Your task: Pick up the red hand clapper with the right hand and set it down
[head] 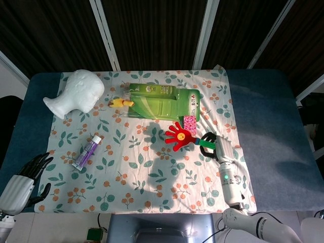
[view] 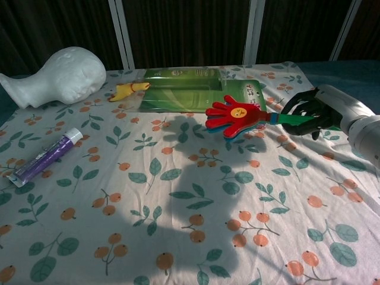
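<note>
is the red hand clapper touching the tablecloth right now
Apart. In the chest view the right hand holds the red hand clapper up by its green handle, and its shadow falls separately on the tablecloth.

Printed text on the green retail pack here.

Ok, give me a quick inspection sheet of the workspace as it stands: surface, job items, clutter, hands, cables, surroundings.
Surface: blue table under a white leaf-and-berry print cloth.
Job's things: red hand clapper with green handle, lifted off the cloth, shadow beneath.
Clutter: white foam mannequin head; green flat retail pack; small yellow toy; pink patterned block; purple tube.
Hands: right hand grips the clapper's handle; left hand holds nothing, fingers apart, at the table's near left edge.
Cables: black ones below the table's near edge, by the right arm.
Surroundings: dark panels with white bars behind.
</note>
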`<action>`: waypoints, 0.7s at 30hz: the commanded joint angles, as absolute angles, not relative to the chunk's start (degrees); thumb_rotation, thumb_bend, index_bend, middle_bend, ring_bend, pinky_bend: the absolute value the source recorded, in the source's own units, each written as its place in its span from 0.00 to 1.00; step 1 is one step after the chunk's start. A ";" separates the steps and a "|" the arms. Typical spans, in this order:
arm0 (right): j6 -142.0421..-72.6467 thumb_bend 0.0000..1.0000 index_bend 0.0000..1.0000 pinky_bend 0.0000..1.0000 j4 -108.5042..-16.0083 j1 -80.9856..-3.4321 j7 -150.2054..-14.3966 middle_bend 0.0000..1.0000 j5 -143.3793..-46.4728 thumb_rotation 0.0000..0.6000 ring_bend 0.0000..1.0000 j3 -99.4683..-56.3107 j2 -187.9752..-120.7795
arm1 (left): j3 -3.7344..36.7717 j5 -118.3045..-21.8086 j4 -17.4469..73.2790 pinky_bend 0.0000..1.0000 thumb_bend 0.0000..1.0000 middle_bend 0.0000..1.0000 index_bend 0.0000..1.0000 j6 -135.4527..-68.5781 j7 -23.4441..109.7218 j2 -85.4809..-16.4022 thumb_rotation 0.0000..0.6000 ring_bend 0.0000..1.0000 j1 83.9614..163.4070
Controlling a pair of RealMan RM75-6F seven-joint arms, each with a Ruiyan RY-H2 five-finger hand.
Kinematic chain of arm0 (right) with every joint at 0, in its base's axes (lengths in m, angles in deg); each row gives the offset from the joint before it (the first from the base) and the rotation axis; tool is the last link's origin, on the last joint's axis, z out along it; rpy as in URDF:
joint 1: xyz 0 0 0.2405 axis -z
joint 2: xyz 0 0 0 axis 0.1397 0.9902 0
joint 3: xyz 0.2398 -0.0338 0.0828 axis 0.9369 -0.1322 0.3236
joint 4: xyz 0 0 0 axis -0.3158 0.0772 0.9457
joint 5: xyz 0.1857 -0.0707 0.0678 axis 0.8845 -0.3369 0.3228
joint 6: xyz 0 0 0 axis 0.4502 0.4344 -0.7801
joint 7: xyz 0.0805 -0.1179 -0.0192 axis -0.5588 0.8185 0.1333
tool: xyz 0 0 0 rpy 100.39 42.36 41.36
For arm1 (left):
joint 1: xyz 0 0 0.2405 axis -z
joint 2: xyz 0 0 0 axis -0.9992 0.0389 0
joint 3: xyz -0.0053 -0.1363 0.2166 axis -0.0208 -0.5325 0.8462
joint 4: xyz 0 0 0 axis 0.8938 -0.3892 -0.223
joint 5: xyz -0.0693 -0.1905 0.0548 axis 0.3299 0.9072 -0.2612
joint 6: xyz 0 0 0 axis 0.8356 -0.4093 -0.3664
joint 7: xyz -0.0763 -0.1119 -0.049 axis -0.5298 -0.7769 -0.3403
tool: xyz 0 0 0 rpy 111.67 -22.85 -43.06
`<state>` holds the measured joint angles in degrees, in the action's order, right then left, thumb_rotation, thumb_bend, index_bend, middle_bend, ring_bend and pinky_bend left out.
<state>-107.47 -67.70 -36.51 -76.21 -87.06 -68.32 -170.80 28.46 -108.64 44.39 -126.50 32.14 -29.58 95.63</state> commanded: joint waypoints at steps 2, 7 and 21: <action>-107.51 0.58 0.98 0.80 -67.60 -36.29 -77.91 0.71 -87.98 1.00 0.66 -68.27 -170.74 | 28.46 -108.63 44.41 0.17 0.49 0.00 0.00 -126.48 32.26 -29.61 1.00 0.00 95.63; -105.85 0.59 1.00 0.84 -67.11 -35.70 -84.28 0.77 -90.96 1.00 0.73 -68.94 -170.40 | 28.44 -108.64 44.42 0.17 0.49 0.00 0.00 -126.45 32.42 -29.67 1.00 0.00 95.65; -108.57 0.58 1.00 0.89 -66.43 -35.03 -126.38 0.83 -117.87 1.00 0.79 -75.11 -166.86 | 28.38 -108.50 44.44 0.17 0.49 0.00 0.00 -126.46 32.62 -29.72 1.00 0.00 95.62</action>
